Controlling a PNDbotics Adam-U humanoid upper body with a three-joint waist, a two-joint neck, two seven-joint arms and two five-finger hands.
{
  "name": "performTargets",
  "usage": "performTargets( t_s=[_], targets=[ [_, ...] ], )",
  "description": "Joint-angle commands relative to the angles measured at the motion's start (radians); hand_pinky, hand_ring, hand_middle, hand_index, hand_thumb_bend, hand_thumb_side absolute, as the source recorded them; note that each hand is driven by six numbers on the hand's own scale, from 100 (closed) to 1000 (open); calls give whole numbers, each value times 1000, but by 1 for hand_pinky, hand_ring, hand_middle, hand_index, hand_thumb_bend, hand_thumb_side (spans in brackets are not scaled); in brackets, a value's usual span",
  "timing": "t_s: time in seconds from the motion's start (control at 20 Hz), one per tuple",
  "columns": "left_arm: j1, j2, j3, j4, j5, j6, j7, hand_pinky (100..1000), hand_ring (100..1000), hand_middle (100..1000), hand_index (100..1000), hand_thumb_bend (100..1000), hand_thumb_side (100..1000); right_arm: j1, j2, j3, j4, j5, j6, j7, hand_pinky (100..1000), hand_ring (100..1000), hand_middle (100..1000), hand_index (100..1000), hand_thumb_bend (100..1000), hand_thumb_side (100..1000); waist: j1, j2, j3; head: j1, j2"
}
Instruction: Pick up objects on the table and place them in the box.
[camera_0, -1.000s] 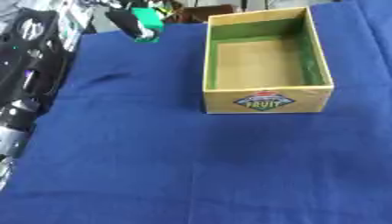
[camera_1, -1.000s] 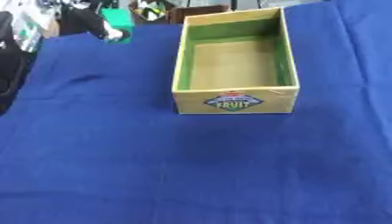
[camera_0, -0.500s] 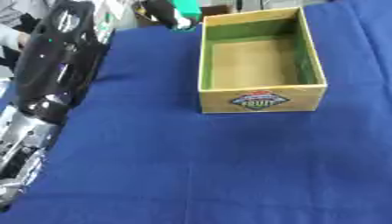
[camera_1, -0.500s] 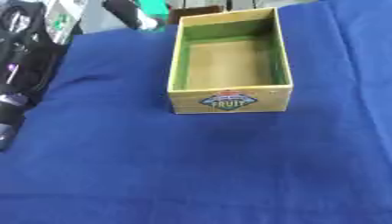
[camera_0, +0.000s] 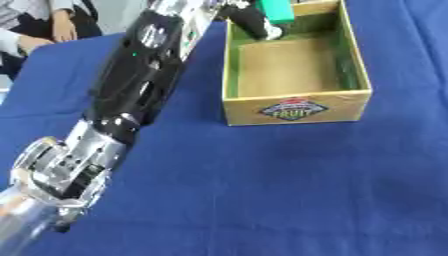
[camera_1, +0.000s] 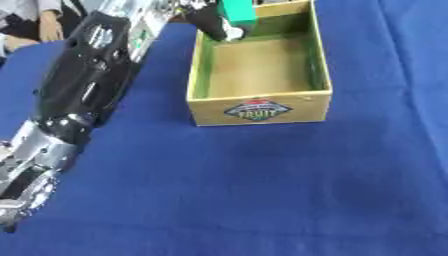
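Note:
A yellow cardboard box (camera_0: 297, 109) with a green inner lining and a fruit label on its front stands on the blue cloth, its floor bare. My left arm stretches from the lower left up to the box's far left corner. There my left hand (camera_0: 249, 20) is shut on a green block (camera_0: 276, 10), holding it just above the box's far end. The same block (camera_1: 236, 11) shows in the right eye view over the rim. My right hand is in no view.
A blue cloth (camera_0: 262, 190) covers the table around the box. A person sits beyond the far left edge (camera_0: 35, 25), away from the box.
My left arm has reached further right and forward, carrying the green block from left of the box to above its far end. The camera has also shifted.

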Motion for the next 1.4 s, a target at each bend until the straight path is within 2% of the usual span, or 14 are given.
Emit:
performTargets(
  t_s=[0.05,0.3,0.45,0.5,0.55,0.6,0.65,0.7,0.75,0.9,1.05,1.1,1.35,1.4],
  targets=[
    [-11,-12,8,46,-20,1,61,100,419,424,416,100,651,-13,-7,2,-16,-7,-1,8,764,801,718,769,100,892,-6,-16,-3,1,2],
    [3,-55,13,129,-21,-2,75,100,465,478,499,100,629,-18,-5,7,-16,-8,-2,14,764,801,718,769,100,892,2,-10,-11,-4,8],
    [9,-66,17,155,-18,2,83,132,489,503,541,100,635,-23,-5,8,-16,-11,-4,16,764,801,718,769,100,892,4,-9,-17,-7,9],
    [10,-69,19,163,-17,6,82,179,519,540,599,100,648,-23,-4,9,-16,-11,-3,16,764,802,718,769,100,892,5,-9,-18,-7,10],
    [11,-72,20,170,-17,6,79,262,560,586,672,165,680,-24,-4,9,-16,-11,-3,17,764,802,718,769,100,892,6,-9,-19,-7,11],
    [13,-73,19,176,-18,3,73,333,603,635,739,305,736,-23,-3,9,-16,-11,-3,17,764,802,718,769,100,892,7,-10,-20,-7,12],
    [14,-73,18,180,-20,-1,64,353,616,653,756,341,751,-23,-3,9,-16,-11,-3,18,764,802,718,769,100,892,8,-10,-20,-8,12],
    [15,-72,17,185,-25,-7,49,560,756,773,881,669,877,-22,-3,9,-16,-11,-2,18,764,802,718,769,100,893,9,-11,-20,-8,14],
    [16,-70,17,186,-32,-12,35,684,834,839,933,788,899,-22,-3,9,-16,-11,-2,18,764,802,718,769,100,893,10,-12,-20,-9,15],
    [25,-62,23,166,-52,-27,-13,784,916,905,983,923,895,-21,-3,7,-16,-10,-1,17,764,801,717,768,100,893,10,-13,-19,-13,15],
    [39,-46,36,102,-26,-29,-2,740,893,886,987,884,928,-17,-5,4,-16,-9,0,14,764,801,717,768,100,893,7,-16,-13,-19,18],
    [42,-40,40,76,-8,-25,13,717,882,876,995,869,968,-16,-5,3,-16,-9,1,13,764,801,717,767,100,892,6,-17,-11,-21,20],
    [56,-5,43,-26,58,-8,71,693,872,865,987,881,1000,-11,-8,1,-16,-8,2,11,763,800,716,767,100,892,-1,-22,-2,-24,27],
    [59,2,48,-50,69,-2,85,634,838,824,945,770,994,-10,-8,0,-16,-7,2,10,763,800,716,767,100,892,-3,-23,0,-24,28]
  ],
)
